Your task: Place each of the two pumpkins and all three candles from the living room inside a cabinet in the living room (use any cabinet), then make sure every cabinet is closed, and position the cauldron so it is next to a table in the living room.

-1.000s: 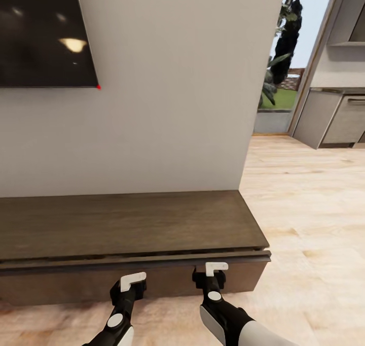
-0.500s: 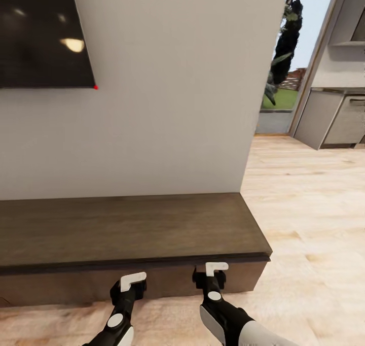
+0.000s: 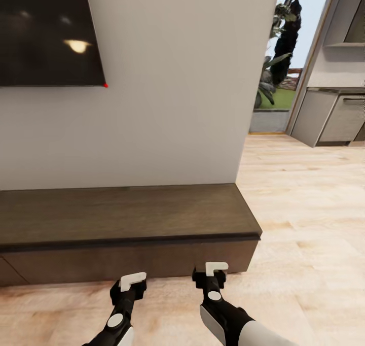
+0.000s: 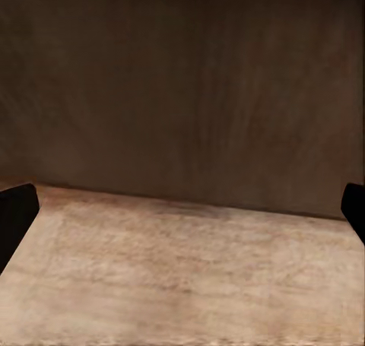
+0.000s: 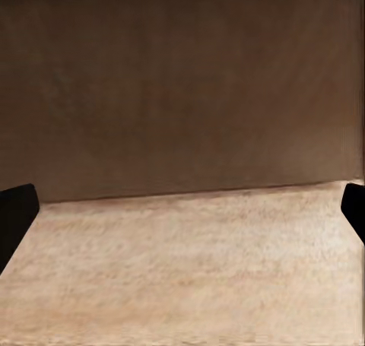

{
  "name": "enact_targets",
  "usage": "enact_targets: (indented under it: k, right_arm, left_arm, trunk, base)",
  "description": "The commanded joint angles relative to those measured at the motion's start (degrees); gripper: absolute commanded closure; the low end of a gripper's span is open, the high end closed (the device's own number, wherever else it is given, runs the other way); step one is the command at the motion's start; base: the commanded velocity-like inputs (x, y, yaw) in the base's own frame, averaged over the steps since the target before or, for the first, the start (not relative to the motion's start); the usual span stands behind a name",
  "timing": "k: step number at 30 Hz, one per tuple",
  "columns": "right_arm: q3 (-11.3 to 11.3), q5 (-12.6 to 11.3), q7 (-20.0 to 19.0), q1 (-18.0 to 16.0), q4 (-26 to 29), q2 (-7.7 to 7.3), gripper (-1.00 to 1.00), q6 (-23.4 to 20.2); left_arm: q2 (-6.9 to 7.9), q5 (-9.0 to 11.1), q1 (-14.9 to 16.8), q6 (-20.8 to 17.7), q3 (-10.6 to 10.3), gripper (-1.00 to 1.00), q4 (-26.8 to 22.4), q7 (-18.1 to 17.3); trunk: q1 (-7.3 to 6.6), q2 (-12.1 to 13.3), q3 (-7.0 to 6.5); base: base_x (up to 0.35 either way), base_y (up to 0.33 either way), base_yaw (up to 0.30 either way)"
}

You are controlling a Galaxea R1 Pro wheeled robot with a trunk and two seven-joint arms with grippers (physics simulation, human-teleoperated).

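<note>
**Facing the closed cabinet**

The long, low dark-brown wood cabinet (image 3: pixel 126 219) is sitting against the white wall, drawers looking flush. It is likely stiff and heavy; handleless fronts probably need gripping at an edge. Left gripper (image 3: pixel 133 281) and right gripper (image 3: pixel 216 268) are hovering empty, fingers spread.

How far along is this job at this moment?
Looks done: the cabinet front sits flush, so this end appears shut. In hand: nothing; the left pincer and right pincer are open and empty, facing that front. Left: what the cabinet holds cannot be told, so the remaining steps are unconfirmed.
</note>
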State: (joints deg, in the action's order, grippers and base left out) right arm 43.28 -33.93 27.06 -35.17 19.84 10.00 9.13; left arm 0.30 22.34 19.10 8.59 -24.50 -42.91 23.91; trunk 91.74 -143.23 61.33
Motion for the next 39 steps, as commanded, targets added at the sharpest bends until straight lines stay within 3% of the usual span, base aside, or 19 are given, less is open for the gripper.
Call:
enact_targets:
  k: [1, 5, 7, 9, 10, 12, 15, 17, 19, 21, 24, 27, 31, 34, 39]
  right_arm:
    - [0.49, -0.61, 0.27, -0.07, -0.07, 0.0, -1.0, 0.37]
    - [0.39, -0.71, 0.27, -0.07, -0.07, 0.0, -1.0, 0.03]
    - [0.3, -0.96, 0.27, -0.07, -0.04, 0.0, -1.0, -0.35]
    - [0.12, -1.33, 0.3, -0.07, 0.3, 0.0, -1.0, -2.62]
    - [0.09, -1.36, 0.31, -0.07, 0.38, 0.0, -1.0, -3.25]
    - [-0.09, -1.51, 0.44, -0.07, 2.1, 0.0, -1.0, -7.3]
    - [-0.43, -1.67, 0.56, -0.07, 6.63, 0.0, -1.0, -14.05]
    - [-2.24, -1.73, 0.64, -0.07, 9.41, 0.0, -1.0, -19.93]
    - [-4.22, -1.74, 0.68, -0.07, 10.28, 0.0, -1.0, -22.67]
    - [-7.47, -1.73, 0.67, -0.07, 10.88, 0.0, -1.0, -26.0]
    - [-9.97, -1.65, 0.73, -0.07, 11.16, 0.0, -1.0, -28.97]
    - [-10.81, -1.59, 0.92, -0.07, 11.31, 0.0, -1.0, -30.46]
    - [-11.0, -1.63, 0.95, -0.1, 11.31, 0.0, -1.0, -33.32]
    - [-11.02, -1.59, 0.91, -0.08, 11.34, 0.0, -1.0, -35.42]
    - [-11.16, -1.64, 0.96, -0.12, 11.42, 0.0, -1.0, -36.55]
  left_arm:
    - [0.05, 0.6, 0.06, 0.31, -0.28, -1.0, 0.02, 0.35]
    - [0.05, 0.73, 0.06, -0.84, -0.01, -1.0, -0.69, 0.44]
    - [0.11, 0.87, 0.06, -4.29, 0.18, -1.0, -2.6, 0.49]
    - [0.21, 1.06, 0.06, -13.76, 0.41, -1.0, -7.16, 0.56]
    - [0.25, 1.08, 0.06, -15.46, 0.43, -1.0, -7.83, 0.57]
    - [0.31, 1.2, 0.06, -23.86, 0.53, -1.0, -11.33, 0.64]
    - [0.34, 1.23, 0.06, -32.43, 0.56, -1.0, -16.22, 0.69]
    - [0.47, 1.28, 0.06, -36.97, 1.11, -1.0, -18.24, 0.7]
    - [0.52, 1.29, 0.06, -38.61, 2.47, -1.0, -18.75, 0.7]
    - [0.5, 1.3, 0.06, -40.64, 5.43, -1.0, -19.12, 0.7]
    - [0.49, 1.37, 0.06, -44.06, 7.83, -1.0, -19.32, 0.7]
    - [0.37, 1.39, 0.06, -47.31, 8.85, -1.0, -19.58, 0.67]
    - [0.32, 1.39, 0.12, -48.87, 9.12, -1.0, -19.65, 0.68]
    - [0.42, 1.35, 0.3, -50.11, 10.45, -1.0, -19.66, 0.69]
    - [0.87, 1.19, 0.78, -58.55, 20.54, -1.0, -20.46, 0.52]
  trunk:
    - [-0.04, -0.02, 0.05]
    - [-0.04, -0.02, 0.05]
    - [-0.04, -0.02, 0.05]
    - [-0.04, -0.02, 0.05]
    - [-0.04, -0.02, 0.05]
    - [-0.04, -0.02, 0.05]
    - [-0.04, -0.02, 0.05]
    - [-0.33, 0.48, -0.34]
    - [-0.77, 1.28, -0.7]
    - [-1.21, 2.08, -1.06]
    - [-1.87, 3.28, -1.6]
    - [-2.53, 4.49, -2.14]
    - [-3.41, 6.09, -2.86]
    - [-4.06, 7.29, -3.4]
    - [-5.16, 9.3, -4.29]
  base:
    - [-0.286, 0.0, 0.0]
    - [-0.289, 0.0, 0.0]
    - [-0.29, 0.0, 0.0]
    - [-0.261, 0.0, 0.0]
    - [-0.185, 0.0, 0.0]
    - [-0.09, 0.0, 0.0]
    - [-0.027, 0.0, 0.0]
    - [-0.008, 0.0, 0.0]
    - [-0.003, 0.0, 0.0]
    - [-0.001, 0.0, 0.0]
    - [0.0, 0.0, 0.0]
    - [0.0, 0.0, 0.0]
    - [0.0, 0.0, 0.0]
    - [0.0, 0.0, 0.0]
    - [0.0, 0.0, 0.0]
